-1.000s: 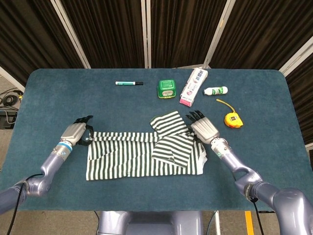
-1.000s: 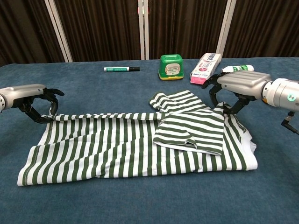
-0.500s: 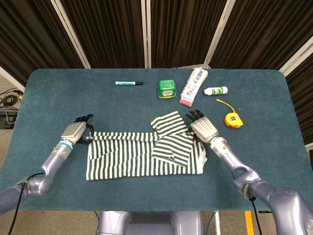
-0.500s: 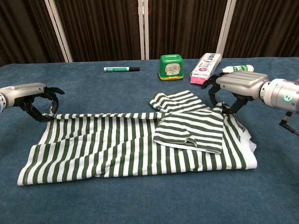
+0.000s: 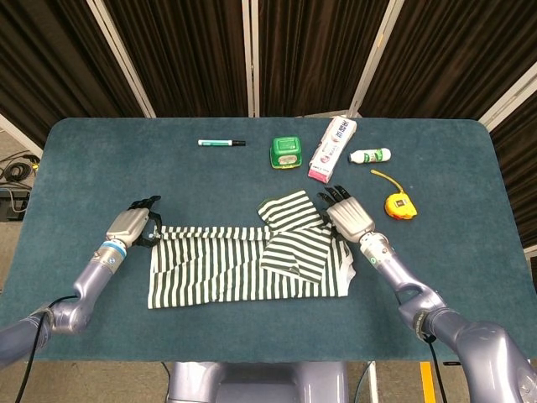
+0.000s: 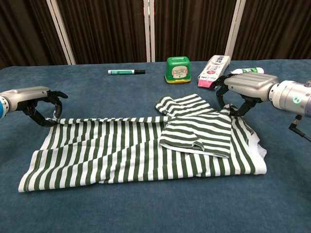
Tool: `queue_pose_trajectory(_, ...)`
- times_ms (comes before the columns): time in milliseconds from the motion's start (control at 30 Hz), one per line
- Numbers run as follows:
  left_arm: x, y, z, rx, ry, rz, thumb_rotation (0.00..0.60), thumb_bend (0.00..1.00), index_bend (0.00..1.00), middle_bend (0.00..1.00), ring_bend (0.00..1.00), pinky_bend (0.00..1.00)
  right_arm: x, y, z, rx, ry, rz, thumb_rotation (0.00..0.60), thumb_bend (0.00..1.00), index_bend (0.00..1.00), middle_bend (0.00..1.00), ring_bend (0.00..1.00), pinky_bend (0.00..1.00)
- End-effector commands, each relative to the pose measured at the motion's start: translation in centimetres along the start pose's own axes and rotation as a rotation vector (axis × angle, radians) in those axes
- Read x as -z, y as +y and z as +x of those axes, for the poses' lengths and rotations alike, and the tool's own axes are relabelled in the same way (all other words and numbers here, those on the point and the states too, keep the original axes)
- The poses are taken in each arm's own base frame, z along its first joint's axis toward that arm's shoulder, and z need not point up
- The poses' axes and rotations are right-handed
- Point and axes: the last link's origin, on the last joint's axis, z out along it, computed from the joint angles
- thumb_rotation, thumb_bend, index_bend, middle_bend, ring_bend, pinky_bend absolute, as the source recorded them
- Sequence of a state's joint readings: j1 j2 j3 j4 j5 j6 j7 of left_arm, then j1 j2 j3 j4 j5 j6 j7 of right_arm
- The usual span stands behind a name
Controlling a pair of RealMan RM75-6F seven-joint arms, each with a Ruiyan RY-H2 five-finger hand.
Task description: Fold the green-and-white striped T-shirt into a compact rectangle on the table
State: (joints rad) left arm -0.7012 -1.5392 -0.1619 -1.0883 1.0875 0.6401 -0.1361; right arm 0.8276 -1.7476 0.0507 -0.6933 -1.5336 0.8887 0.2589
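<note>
- Right hand [image 6: 241, 90] sits at the far right edge of the green-and-white striped T-shirt [image 6: 121, 153], its dark fingers [image 6: 227, 99] curled down onto a raised bit of cloth; it appears to pinch the fabric there, at the top corner of the sleeve part already folded inward.
- Left hand [image 6: 33, 99] hovers at the far left corner of the shirt, fingers hooked around the striped edge, which lifts slightly off the blue table [image 6: 146, 208]; I judge it is holding that corner too.
- Spread flat across the near middle of the table, the T-shirt has its right portion doubled over into a smaller panel on top of the body.
- As a judgement, the cloth is light, limp and thin: it will drape and wrinkle, follow whatever corner is lifted, and drag on the felt-like table cover instead of sliding.
- Good places to take hold are the corners and hem edges, both far corners lifted together so the fold line stays straight; gripping mid-panel would bunch it.
- One risk: the loose folded sleeve panel can slip open if the far edge is pulled unevenly.
- Along the far side, well apart from the shirt, lie a green marker pen [image 5: 221, 143], a green box [image 5: 286, 153], a toothpaste carton [image 5: 332, 148], a small white bottle [image 5: 370, 155] and a yellow tape measure [image 5: 398, 205].
</note>
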Motion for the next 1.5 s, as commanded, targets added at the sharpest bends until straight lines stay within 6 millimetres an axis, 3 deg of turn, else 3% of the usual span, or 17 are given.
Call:
queue_pose_trajectory(33, 0.0, -0.1, 0.1, -0.001, 0.001, 0.002, 0.6, 0.47, 0.71, 0.0, 0.0, 0.0, 0.0, 0.0, 0.0, 0.0, -0.001, -0.001, 0.6, 0.42, 0.76, 0.13, 0.0, 0.0)
queue_pose_trajectory(100, 0.0, -0.1, 0.1, -0.003, -0.005, 0.006, 0.6, 0.47, 0.67, 0.0, 0.0, 0.0, -0.1, 0.1, 0.0, 0.002, -0.004, -0.005, 0.6, 0.42, 0.76, 0.13, 0.0, 0.0)
queue_pose_trajectory(133, 0.0, -0.1, 0.0, -0.001, -0.008, 0.006, 0.6, 0.47, 0.57, 0.0, 0.0, 0.0, -0.1, 0.1, -0.1, 0.002, -0.004, -0.006, 0.6, 0.42, 0.76, 0.13, 0.0, 0.0)
queue_pose_trajectory(233, 0.1, -0.1, 0.0, 0.017, -0.028, 0.009, 0.6, 0.46, 0.12, 0.0, 0.0, 0.0, -0.1, 0.1, -0.1, 0.001, -0.006, -0.01, 0.6, 0.42, 0.76, 0.13, 0.0, 0.0)
queue_pose_trajectory(267, 0.1, -0.1, 0.0, 0.02, -0.036, 0.011, 0.6, 0.46, 0.03, 0.0, 0.0, 0.0, -0.1, 0.1, -0.1, 0.002, -0.007, -0.011, 0.6, 0.42, 0.75, 0.13, 0.0, 0.0)
queue_pose_trajectory(300, 0.1, -0.2, 0.0, 0.018, -0.042, 0.015, 0.6, 0.46, 0.0, 0.0, 0.0, 0.0, -0.2, 0.1, -0.2, 0.003, -0.007, -0.012, 0.6, 0.42, 0.75, 0.13, 0.0, 0.0)
queue_pose_trajectory(767, 0.5, -0.5, 1.4, 0.017, 0.013, 0.011, 0.6, 0.44, 0.0, 0.0, 0.0, 0.0, -0.2, 0.1, -0.3, 0.011, -0.011, -0.014, 0.6, 0.42, 0.75, 0.13, 0.0, 0.0)
queue_pose_trajectory(900, 1.0, -1.0, 2.1, -0.036, 0.026, 0.014, 0.6, 0.34, 0.0, 0.0, 0.0, 0.0, -0.2, 0.1, -0.5, 0.013, -0.012, -0.015, 0.6, 0.42, 0.75, 0.13, 0.0, 0.0)
queue_pose_trajectory(1067, 1.2, -1.2, 2.4, -0.062, 0.036, 0.023, 0.6, 0.13, 0.0, 0.0, 0.0, 0.0, -0.2, 0.1, -0.5, 0.019, -0.012, -0.015, 0.6, 0.42, 0.75, 0.13, 0.0, 0.0)
queue_pose_trajectory(1367, 1.5, -1.3, 3.0, -0.051, 0.067, 0.019, 0.6, 0.12, 0.0, 0.0, 0.0, 0.0, -0.2, 0.0, -0.6, 0.025, -0.013, -0.014, 0.6, 0.42, 0.75, 0.13, 0.0, 0.0)
queue_pose_trajectory(1467, 1.7, -1.4, 3.1, -0.058, 0.074, 0.016, 0.6, 0.12, 0.0, 0.0, 0.0, 0.0, -0.1, -0.1, -0.6, 0.031, -0.013, -0.008, 0.6, 0.41, 0.61, 0.11, 0.0, 0.0)
queue_pose_trajectory(1500, 1.7, -1.4, 3.2, -0.06, 0.075, 0.015, 0.6, 0.12, 0.0, 0.0, 0.0, 0.0, -0.1, -0.1, -0.6, 0.033, -0.014, -0.006, 0.6, 0.38, 0.47, 0.1, 0.0, 0.0)
